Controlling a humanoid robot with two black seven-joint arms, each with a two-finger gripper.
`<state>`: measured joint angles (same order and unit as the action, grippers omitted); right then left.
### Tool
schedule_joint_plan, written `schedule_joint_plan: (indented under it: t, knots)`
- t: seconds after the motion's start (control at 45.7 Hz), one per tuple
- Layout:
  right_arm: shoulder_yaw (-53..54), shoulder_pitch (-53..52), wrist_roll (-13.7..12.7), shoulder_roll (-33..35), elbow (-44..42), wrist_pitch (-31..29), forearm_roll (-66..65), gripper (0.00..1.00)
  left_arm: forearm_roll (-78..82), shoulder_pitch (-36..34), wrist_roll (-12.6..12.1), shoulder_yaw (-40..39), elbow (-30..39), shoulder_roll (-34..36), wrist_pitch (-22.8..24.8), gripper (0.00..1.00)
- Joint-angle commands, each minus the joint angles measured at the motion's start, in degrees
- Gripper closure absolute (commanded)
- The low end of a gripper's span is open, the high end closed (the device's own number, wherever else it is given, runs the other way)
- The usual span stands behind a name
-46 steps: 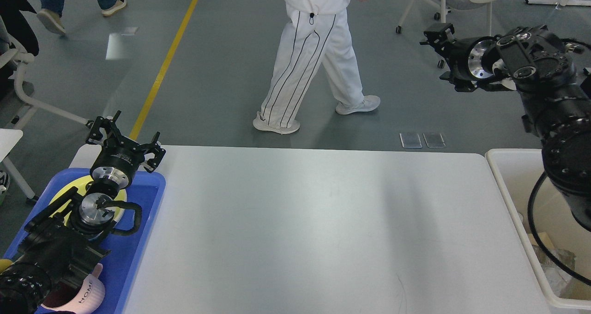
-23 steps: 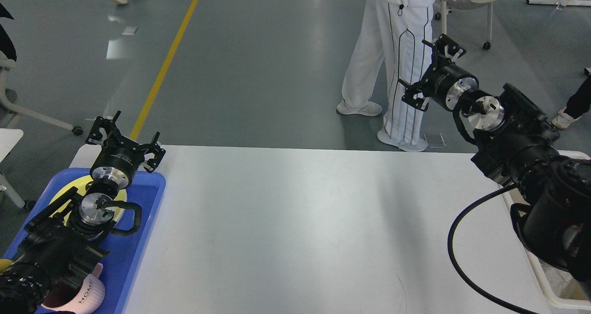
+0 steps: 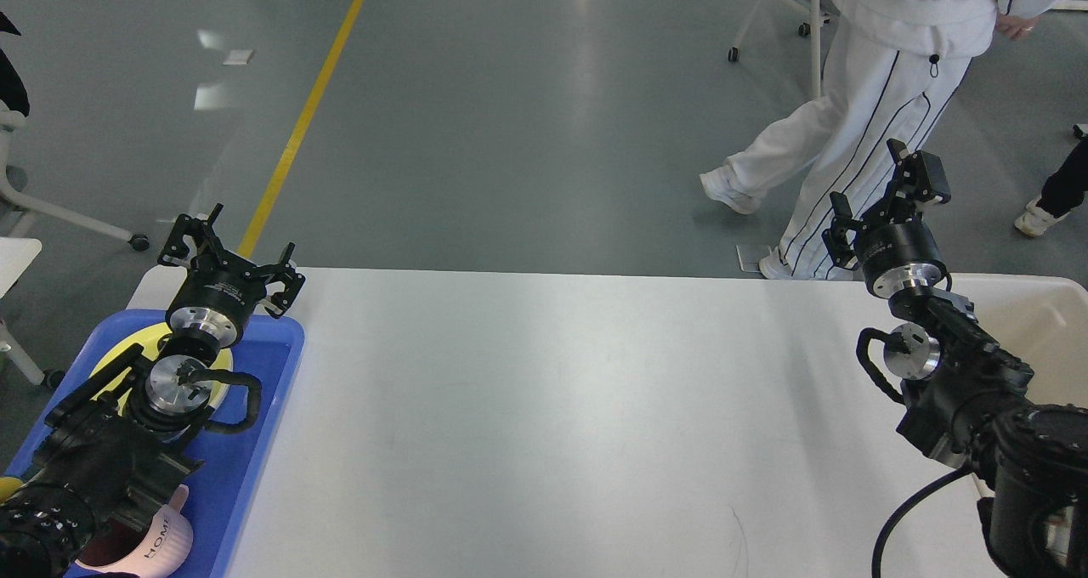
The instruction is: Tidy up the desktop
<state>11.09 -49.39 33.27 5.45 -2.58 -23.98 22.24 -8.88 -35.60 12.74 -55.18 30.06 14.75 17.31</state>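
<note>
White surface (image 3: 552, 408) lies bare between both empty, spread-fingered grippers, left gripper (image 3: 229, 259) and right gripper (image 3: 884, 212); best park them clear.

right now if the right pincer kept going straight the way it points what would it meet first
Nothing on the desktop. The right pincer, open, points up and away past the far edge; the person in white lies that way, depth unclear.

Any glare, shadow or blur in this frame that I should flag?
Head view: sharp overall; soft grey shadow bands cross the desktop; ceiling lights glare off the glossy floor; left gripper and right gripper are crisp, both open; the walking person is barely smeared.
</note>
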Motion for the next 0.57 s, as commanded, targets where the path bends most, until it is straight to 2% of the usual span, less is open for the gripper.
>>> schedule_joint_plan:
  t: [0.0,0.547]
  knots:
    - [0.25,0.34,0.65,-0.70,-0.06,0.42,0.08,0.00,0.00,0.00,0.00,0.07,0.00,-0.07,0.00,0.02]
    - [3.68,0.60,0.39,-1.41,-0.15,0.60,0.69,0.00,-0.08,0.00,0.00,-0.01,0.00,-0.07,0.00,0.02]
